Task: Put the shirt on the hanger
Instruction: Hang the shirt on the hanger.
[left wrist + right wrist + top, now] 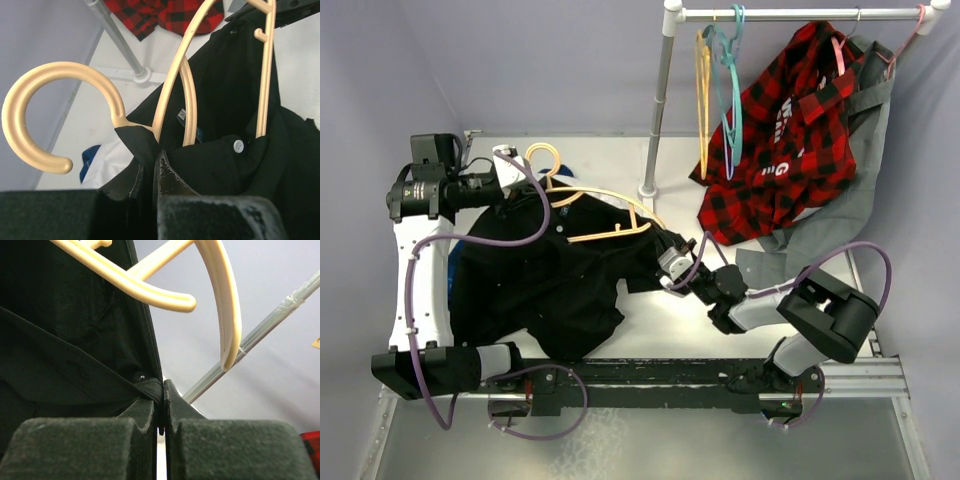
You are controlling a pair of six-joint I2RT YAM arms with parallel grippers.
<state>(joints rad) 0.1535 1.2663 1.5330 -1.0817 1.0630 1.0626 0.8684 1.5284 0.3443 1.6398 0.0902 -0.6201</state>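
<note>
Soft, limp and probably light: large plain black long-sleeved button-up shirt (545, 285), likely to sag wherever unsupported, so best pinched at collar or hem. Lies bunched on the white table (660, 345), neck end raised around the stiff light tan wood-coloured hanger (608, 234), seemingly part-threaded. Left tool (151, 167) pinched together on black collar fabric beside the hook's neck; right tool (162, 390) clamped on a shirt edge. Counted: one black shirt, one tan hanger, two tools.
</note>
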